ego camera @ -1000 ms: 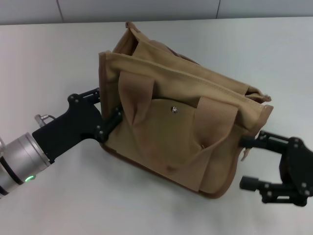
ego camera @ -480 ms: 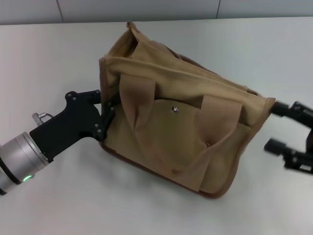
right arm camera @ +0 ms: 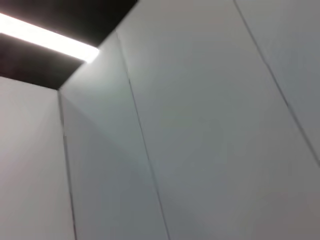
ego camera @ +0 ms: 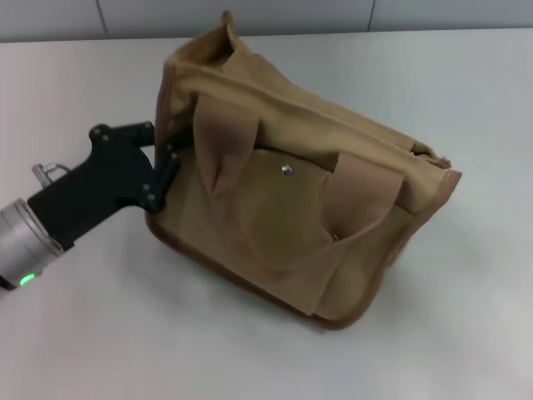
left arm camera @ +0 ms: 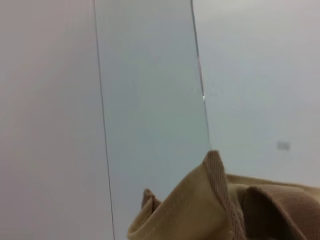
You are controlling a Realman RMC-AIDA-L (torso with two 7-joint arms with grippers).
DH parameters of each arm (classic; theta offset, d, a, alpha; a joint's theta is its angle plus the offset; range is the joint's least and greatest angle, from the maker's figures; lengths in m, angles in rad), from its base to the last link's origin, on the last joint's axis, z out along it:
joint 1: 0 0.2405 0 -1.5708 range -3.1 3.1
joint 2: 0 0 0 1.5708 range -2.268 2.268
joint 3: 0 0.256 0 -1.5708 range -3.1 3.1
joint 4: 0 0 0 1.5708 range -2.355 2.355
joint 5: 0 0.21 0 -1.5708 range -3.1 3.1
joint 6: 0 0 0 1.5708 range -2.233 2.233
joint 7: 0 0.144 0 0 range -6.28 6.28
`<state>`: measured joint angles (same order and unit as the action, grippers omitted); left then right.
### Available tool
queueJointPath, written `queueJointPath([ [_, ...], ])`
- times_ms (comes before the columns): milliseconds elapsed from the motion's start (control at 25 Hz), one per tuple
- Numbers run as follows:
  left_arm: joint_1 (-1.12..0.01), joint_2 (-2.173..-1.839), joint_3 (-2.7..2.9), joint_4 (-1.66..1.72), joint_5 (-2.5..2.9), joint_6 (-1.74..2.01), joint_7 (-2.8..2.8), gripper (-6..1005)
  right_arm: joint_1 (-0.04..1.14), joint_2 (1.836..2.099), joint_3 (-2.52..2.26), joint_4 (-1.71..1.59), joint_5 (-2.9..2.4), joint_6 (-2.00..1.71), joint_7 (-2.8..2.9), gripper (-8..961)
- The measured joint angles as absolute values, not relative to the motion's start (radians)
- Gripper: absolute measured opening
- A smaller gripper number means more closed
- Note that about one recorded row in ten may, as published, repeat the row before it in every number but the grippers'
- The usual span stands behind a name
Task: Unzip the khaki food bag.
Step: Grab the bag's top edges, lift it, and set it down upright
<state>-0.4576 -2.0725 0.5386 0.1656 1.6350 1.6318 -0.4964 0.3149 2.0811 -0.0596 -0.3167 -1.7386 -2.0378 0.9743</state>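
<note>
The khaki food bag [ego camera: 283, 225] lies tilted on the white table [ego camera: 466, 100], front pocket and metal snap [ego camera: 286, 170] facing up, its two wide handles [ego camera: 221, 137] draped over the front. My left gripper [ego camera: 164, 162] is at the bag's left end, shut on the fabric edge there. The left wrist view shows only a folded corner of the bag [left arm camera: 200, 210] against the wall. No zipper shows along the far upper edge; I cannot tell how it stands. My right gripper is out of view; its wrist view shows only wall and ceiling.
The left arm's black body and silver wrist [ego camera: 50, 225] reach in from the lower left. A grey wall [ego camera: 250, 15] runs along the table's far edge.
My right gripper has pulled away from the bag's right end and left the head view. The left gripper has moved left and up, dragging the bag with it.
</note>
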Motion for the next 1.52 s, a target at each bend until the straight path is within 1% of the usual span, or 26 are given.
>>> queueJointPath([
  [280,-0.494,-2.072,0.535,0.25,1.62,1.738,-0.497,44,0.425,2.083,-0.067,-0.291,-1.744,-1.98,0.938,808],
  [560,-0.521,-2.071,0.535,0.297,1.597,1.791,-0.497,44,0.486,2.083,-0.218,-0.323,-1.752,-1.942,0.928,806],
  [760,-0.532,-2.073,0.535,0.308,1.597,1.804,-0.493,44,0.512,2.085,-0.273,-0.323,-1.752,-1.861,0.894,804],
  [1040,-0.534,-2.077,0.537,0.306,1.597,1.806,-0.49,44,0.537,2.086,-0.414,-0.284,-1.75,-1.843,0.859,802],
  [1520,-0.535,-2.079,0.542,0.298,1.596,1.808,-0.488,44,0.546,2.089,-0.446,-0.043,-1.741,-1.859,0.363,798],
])
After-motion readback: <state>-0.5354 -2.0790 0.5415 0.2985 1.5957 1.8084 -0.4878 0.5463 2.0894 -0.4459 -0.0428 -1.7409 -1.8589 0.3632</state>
